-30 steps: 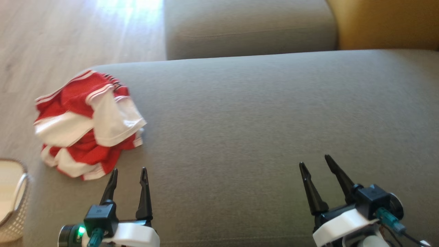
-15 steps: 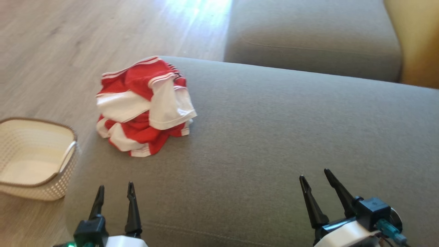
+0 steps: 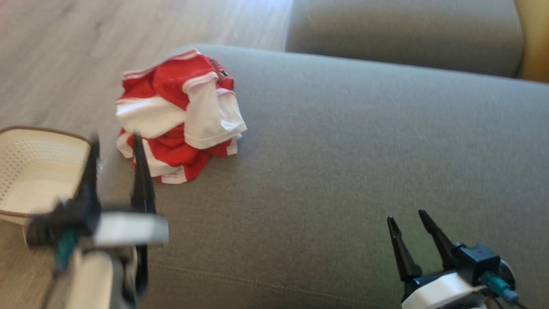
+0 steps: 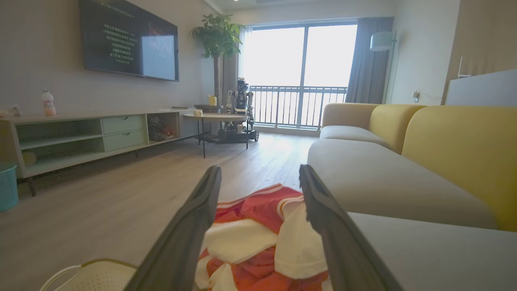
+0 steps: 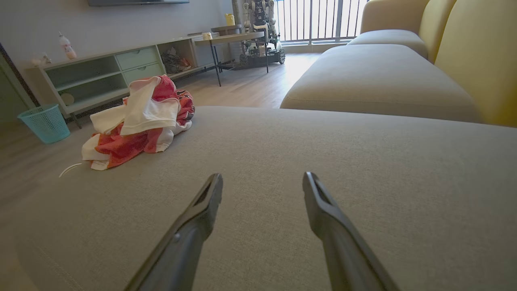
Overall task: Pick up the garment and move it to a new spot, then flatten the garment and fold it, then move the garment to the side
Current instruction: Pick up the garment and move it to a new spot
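Big grey sofa cushion stretching out in front of me, with a yellow backrest behind it. A cream perforated basket sits on the wood floor just off the cushion's left end. Across the room there's a wall TV, a pale green console with a bottle on top, a leafy plant, and a teal bin near the console's end.

In the head view, at eight o'clock, the left gripper is blurred. The left edge cuts the perforated basket behind it. At five o'clock, the bottom edge cuts the right gripper at its body.
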Robot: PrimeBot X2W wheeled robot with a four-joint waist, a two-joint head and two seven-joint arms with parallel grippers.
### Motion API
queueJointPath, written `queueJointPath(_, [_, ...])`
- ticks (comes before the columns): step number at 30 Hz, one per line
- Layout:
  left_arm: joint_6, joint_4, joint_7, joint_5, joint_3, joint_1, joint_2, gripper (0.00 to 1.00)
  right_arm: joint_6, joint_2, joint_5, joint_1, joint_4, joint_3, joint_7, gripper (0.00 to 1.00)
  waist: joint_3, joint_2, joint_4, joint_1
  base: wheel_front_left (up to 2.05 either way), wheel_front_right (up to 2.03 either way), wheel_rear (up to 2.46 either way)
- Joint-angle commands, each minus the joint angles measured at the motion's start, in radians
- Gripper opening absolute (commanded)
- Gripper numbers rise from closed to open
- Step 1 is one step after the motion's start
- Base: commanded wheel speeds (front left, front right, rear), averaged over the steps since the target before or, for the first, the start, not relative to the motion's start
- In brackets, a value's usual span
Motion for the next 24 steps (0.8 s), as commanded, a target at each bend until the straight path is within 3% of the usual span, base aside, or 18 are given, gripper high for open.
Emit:
queueJointPath(1, [-0.026,-0.027,-0.012,0.008,0.034,-0.175,0.023,1.0,0.0,-0.012,-0.021,-0.051,-0.038,0.009,-0.01,1.0,0.071,0.0,-0.042,0.0,0.0,0.0,0.0])
queueJointPath(5, [-0.078,0.064,0.024,0.016,0.023,-0.367,0.076,1.0,0.0,-0.012,-0.043,-0.083,-0.047,-0.01,-0.01,1.0,0.143,0.0,-0.073,0.0,0.0,0.0,0.0])
queueJointPath(10, [-0.154,0.281,0.257,0.012,0.005,-0.7,0.138,1.0,0.0,-0.012,-0.078,-0.149,-0.064,-0.043,-0.01,1.0,0.276,0.0,-0.129,0.0,0.0,0.0,0.0])
queueJointPath(16, [-0.208,0.532,0.517,-0.024,-0.033,-0.982,0.142,1.0,0.0,-0.012,-0.083,-0.199,-0.071,-0.084,-0.01,1.0,0.385,0.0,-0.183,0.0,0.0,0.0,0.0])
queueJointPath(19, [-0.209,0.628,0.6,0.03,-0.084,-1.061,0.167,1.0,0.0,-0.012,-0.078,-0.216,-0.069,-0.094,-0.01,1.0,0.415,0.0,-0.2,0.0,0.0,0.0,0.0])
queueJointPath(24, [-0.165,0.779,0.692,0.203,-0.191,-1.156,0.271,1.0,0.0,-0.012,-0.068,-0.244,-0.074,-0.099,-0.01,1.0,0.451,0.0,-0.221,0.0,0.0,0.0,0.0])
